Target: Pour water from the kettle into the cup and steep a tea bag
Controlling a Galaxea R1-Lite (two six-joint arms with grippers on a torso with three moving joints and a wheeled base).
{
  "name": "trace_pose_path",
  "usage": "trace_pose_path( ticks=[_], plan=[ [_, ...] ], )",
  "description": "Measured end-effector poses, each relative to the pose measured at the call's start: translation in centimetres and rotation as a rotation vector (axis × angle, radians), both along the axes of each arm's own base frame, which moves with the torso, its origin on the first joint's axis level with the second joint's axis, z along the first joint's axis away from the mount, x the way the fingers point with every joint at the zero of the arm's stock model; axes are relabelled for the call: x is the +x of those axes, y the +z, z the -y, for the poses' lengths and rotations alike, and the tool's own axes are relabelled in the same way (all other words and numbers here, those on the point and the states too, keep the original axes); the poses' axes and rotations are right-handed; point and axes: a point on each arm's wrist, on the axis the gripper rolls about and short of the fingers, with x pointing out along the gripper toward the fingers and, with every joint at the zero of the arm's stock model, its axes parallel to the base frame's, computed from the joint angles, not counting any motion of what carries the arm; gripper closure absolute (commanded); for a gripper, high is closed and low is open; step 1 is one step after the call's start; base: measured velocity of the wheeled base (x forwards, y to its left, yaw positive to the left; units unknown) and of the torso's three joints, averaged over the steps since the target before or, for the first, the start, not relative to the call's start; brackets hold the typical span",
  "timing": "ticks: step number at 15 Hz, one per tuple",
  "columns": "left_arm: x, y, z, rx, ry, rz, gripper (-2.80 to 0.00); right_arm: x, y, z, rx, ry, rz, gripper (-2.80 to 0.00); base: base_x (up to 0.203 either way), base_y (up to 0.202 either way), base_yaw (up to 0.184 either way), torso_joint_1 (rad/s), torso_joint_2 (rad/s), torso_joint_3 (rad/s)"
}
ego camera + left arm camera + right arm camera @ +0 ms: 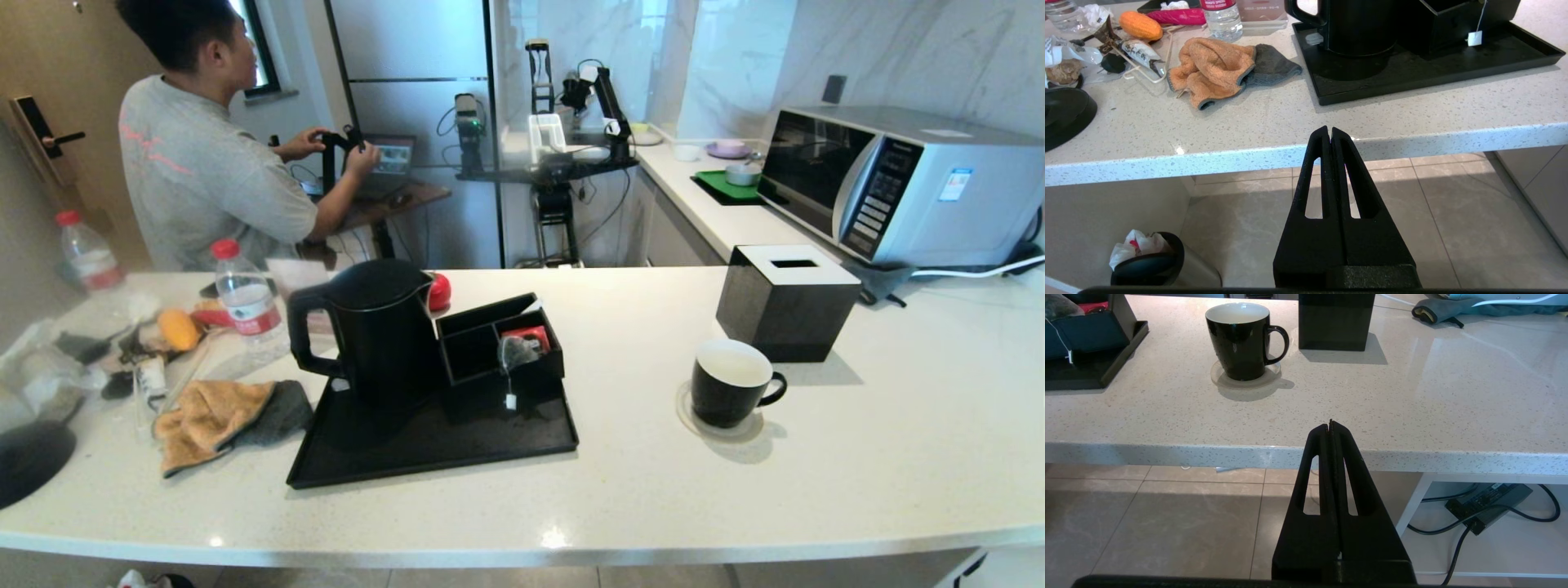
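Both grippers, left and right, are clenched on nothing, held out nearly level in front of the counter. Kettle and tea bag sit on the tray, cup off to its right.

The kettle, a tall matte black jug with a domed lid and a big loop handle, stands upright on the black tray, lid shut. The tea bag, a greyish mesh pouch, hangs at the organiser box beside the kettle, its white tag dangling on the string. The cup, black outside and white inside, stands upright on a clear coaster on the desk, well apart from the tray.
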Motion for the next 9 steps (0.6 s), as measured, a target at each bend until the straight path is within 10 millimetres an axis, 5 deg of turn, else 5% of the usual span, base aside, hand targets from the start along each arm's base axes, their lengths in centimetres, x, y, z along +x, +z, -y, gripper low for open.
trace_pose_path(
  ticks=[9],
  plan=[
    [0.01,-0.02,0.0,0.0,0.0,-0.001,0.0,0.0,0.01,0.0,0.003,0.0,0.001,0.0,0.0,0.0,0.0,0.0,0.0,0.0]
  ],
)
